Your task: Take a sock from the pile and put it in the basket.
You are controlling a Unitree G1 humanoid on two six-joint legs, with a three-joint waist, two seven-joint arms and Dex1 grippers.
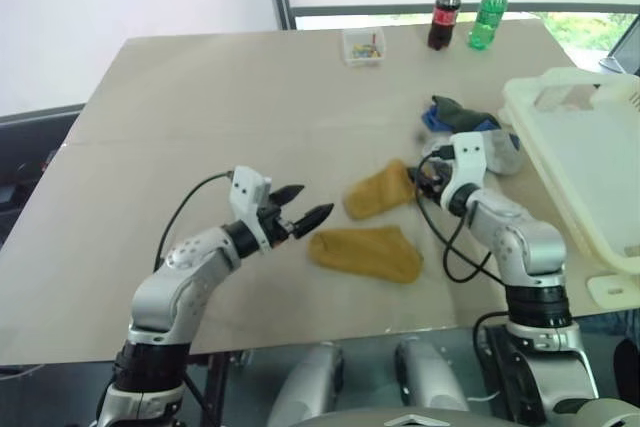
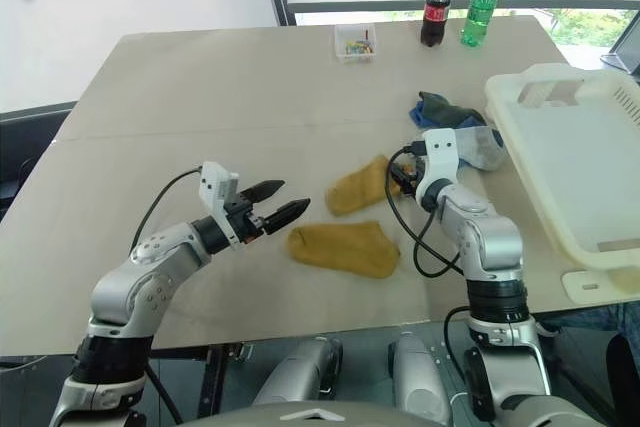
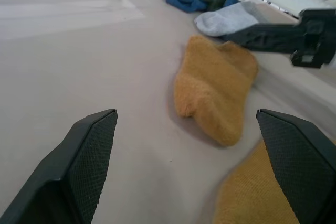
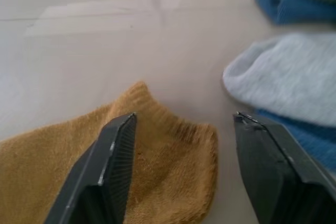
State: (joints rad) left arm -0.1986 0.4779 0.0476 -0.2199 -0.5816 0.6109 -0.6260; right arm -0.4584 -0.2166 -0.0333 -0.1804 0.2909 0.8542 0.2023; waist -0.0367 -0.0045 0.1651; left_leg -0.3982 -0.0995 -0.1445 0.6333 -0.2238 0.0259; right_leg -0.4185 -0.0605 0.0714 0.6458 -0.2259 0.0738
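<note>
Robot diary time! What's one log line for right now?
left gripper: open, empty | right gripper: open over mustard sock | basket: no sock seen

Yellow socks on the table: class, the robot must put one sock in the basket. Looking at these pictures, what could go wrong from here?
1. The open right gripper straddles the far yellow sock's edge, so closing might pinch little fabric and slip.
2. The open left gripper hovers by the near yellow sock; both arms may grab.
3. The basket overhangs the table edge and might tip.

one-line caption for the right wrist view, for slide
Open right pincer poised over the cuff of a mustard sock, with grey sock and blue sock beyond on the table.
</note>
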